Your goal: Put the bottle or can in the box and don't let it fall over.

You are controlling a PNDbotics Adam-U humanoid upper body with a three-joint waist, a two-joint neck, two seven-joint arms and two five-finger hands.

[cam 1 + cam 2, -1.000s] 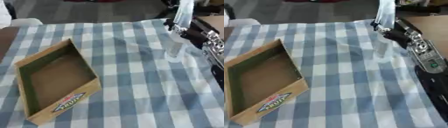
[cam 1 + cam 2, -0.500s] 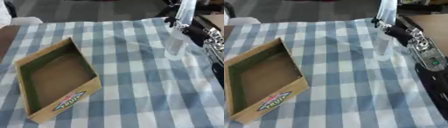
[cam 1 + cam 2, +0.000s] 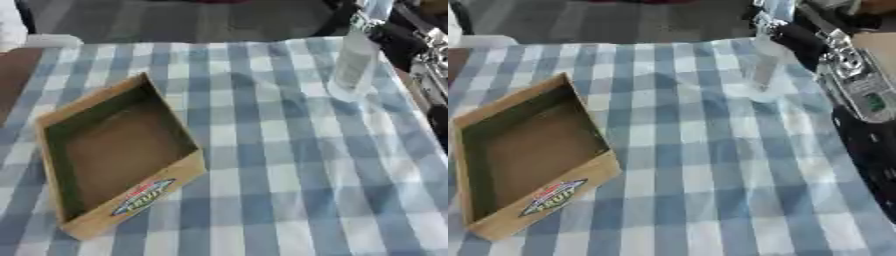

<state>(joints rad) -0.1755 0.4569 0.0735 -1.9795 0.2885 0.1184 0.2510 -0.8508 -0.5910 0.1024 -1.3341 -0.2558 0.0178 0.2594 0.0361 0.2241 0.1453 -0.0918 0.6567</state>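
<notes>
Left eye view: the clear bottle (image 3: pixel 353 65) is held upright above the counter (image 3: pixel 289 190), gripped near its top by the right hand (image 3: pixel 395 37). It should be kept vertical and carried leftward to the box (image 3: pixel 109 155).

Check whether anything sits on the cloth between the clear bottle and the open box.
Nothing visible does. The bottle is held upright above the cloth at the far right, right robot hand at its upper part; only bare checked tablecloth lies between it and the empty box.
</notes>
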